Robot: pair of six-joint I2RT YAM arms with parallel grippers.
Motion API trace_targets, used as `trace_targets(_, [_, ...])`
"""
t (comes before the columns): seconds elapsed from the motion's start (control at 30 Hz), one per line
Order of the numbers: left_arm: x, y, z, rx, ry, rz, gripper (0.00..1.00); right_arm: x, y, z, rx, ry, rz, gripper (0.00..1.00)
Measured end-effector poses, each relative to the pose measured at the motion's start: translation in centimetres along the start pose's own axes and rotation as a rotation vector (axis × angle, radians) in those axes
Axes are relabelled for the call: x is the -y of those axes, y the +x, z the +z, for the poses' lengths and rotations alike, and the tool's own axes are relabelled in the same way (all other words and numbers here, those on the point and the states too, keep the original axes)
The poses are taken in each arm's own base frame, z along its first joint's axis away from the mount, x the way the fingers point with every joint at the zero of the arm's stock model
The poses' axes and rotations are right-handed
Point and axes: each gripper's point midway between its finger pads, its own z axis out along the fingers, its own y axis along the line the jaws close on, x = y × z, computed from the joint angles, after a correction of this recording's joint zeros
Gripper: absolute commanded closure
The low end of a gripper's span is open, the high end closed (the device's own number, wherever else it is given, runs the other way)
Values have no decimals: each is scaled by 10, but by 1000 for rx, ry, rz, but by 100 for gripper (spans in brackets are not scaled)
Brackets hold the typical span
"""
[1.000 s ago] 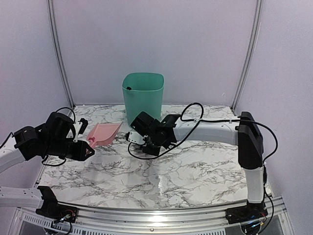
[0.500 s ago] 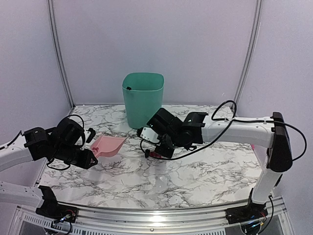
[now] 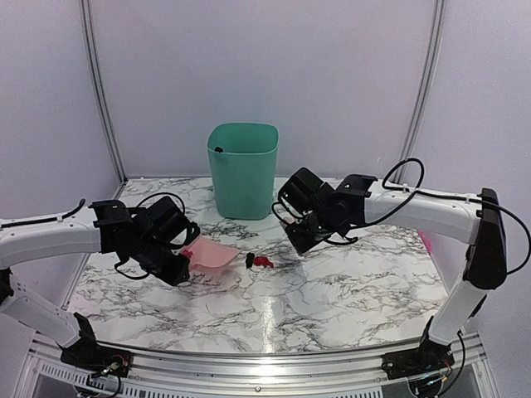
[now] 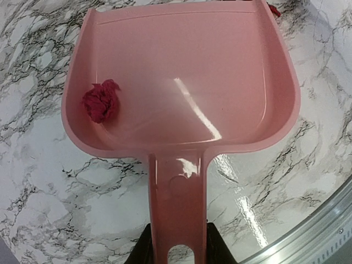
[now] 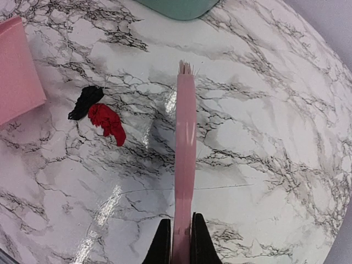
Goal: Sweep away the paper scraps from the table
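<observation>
Left gripper (image 4: 176, 245) clamped on handle of dustpan (image 4: 181, 82), pan held above marble surface (image 3: 332, 290). One dark-red paper scrap (image 4: 101, 102) inside pan, against left wall near handle end. Right gripper (image 5: 180, 242) closed on pink brush (image 5: 186, 137), bristle end pointing toward green bin (image 3: 242, 170). Red scrap (image 5: 108, 121) and black scrap (image 5: 86, 102) touching each other on surface, between pan lip and brush, apart from both.

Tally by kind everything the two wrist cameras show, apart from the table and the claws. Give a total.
dustpan: 1
brush: 1
bin: 1
paper scraps: 3, namely the crimson scrap in the dustpan, the red scrap and the black scrap
Total: 6
</observation>
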Motion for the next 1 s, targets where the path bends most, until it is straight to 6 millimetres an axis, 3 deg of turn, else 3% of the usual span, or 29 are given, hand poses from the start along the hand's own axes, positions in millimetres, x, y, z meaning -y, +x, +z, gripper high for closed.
trace_targets(0.2, [2, 9, 23, -72, -78, 161, 100, -17, 7, 8, -41, -71, 95, 100])
trace_targets(0.43, [-4, 8, 26, -77, -121, 291, 100, -44, -7, 34, -58, -139, 124, 100])
trace_targets(0.6, [-2, 10, 42, -137, -128, 376, 100, -56, -13, 40, -46, -189, 121, 100])
trace_targets(0.83, [13, -17, 52, -134, -112, 465, 100, -72, -23, 36, -10, -279, 94, 100])
trace_targets(1.0, [19, -21, 62, -152, -100, 502, 100, -83, -30, 33, 16, -344, 68, 100])
